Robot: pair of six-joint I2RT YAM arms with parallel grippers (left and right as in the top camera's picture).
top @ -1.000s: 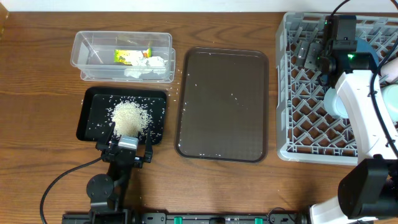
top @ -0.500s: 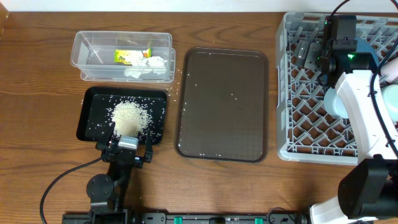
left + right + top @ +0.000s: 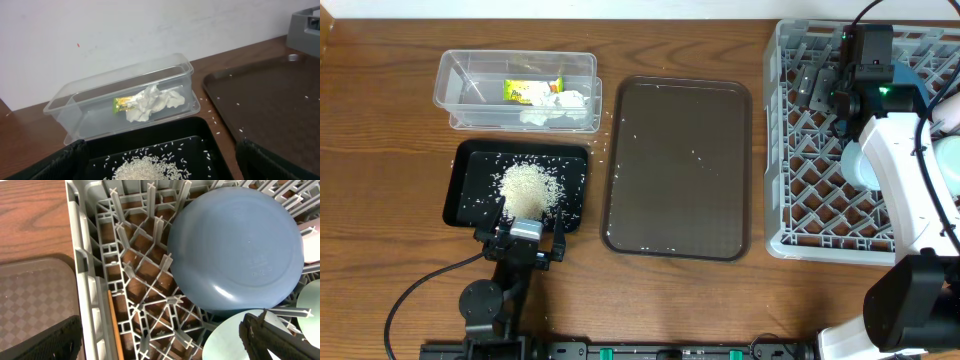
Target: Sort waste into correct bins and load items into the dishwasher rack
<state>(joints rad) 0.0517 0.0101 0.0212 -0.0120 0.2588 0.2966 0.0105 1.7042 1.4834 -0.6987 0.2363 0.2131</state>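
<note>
The grey dishwasher rack [image 3: 820, 190] stands at the right. It holds a greyish-blue bowl [image 3: 235, 245], two mint-green dishes and a thin wooden stick [image 3: 114, 325] along its wall. My right gripper [image 3: 160, 350] hovers open over the rack [image 3: 145, 275] with nothing between its fingers. The black tray [image 3: 470, 190] holds a pile of rice [image 3: 528, 187]. My left gripper [image 3: 160, 172] stands open at this tray's near edge, over the rice [image 3: 150, 169]. The clear tub [image 3: 90, 110] holds a crumpled tissue [image 3: 152, 102] and a yellow-green wrapper [image 3: 125, 103].
A brown serving tray [image 3: 680, 168] with a few stray rice grains lies between the bins and the rack. Loose grains dot the wood near the tub's right end [image 3: 605, 150]. A pale pink cup [image 3: 950, 112] sits at the rack's right edge. The right arm [image 3: 905, 200] crosses the rack.
</note>
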